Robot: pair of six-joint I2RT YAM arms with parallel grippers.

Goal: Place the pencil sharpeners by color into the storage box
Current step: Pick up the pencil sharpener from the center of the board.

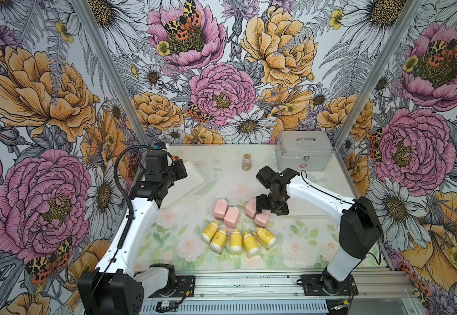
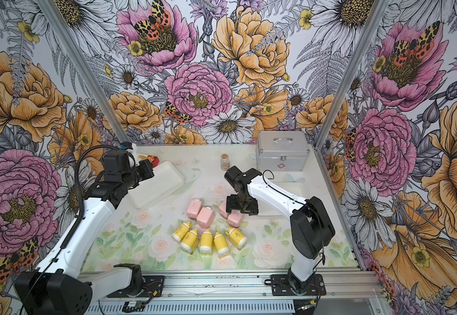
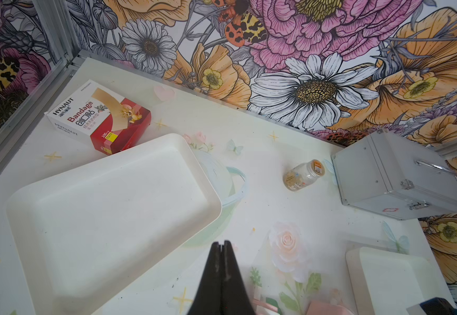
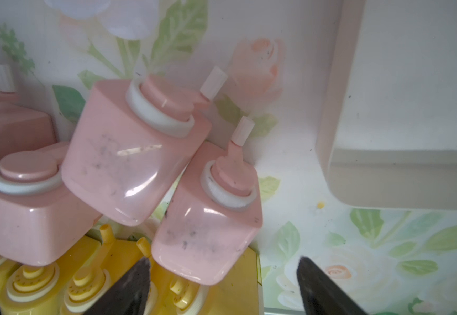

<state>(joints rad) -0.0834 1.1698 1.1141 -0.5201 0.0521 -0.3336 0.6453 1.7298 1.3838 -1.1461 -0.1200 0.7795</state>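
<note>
With jaws apart and empty either side of 1 pink rounded-rectangular plastic pencil sharpener (image 4: 208, 218), the right gripper (image 4: 223, 259) probably needed centring before closing, sparing the pink neighbour (image 4: 129, 152).

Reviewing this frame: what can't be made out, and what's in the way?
- Right hand: the right arm covers it in both top views; the right wrist view cannot settle whether it touches the pink sharpener.
- Bandage box: mostly behind the left arm in both top views.
- Silver case: shut lid hides its inside.
- White tray by the right arm: cut off by the left wrist view's edge.
- Jar label: too small to read.
</note>
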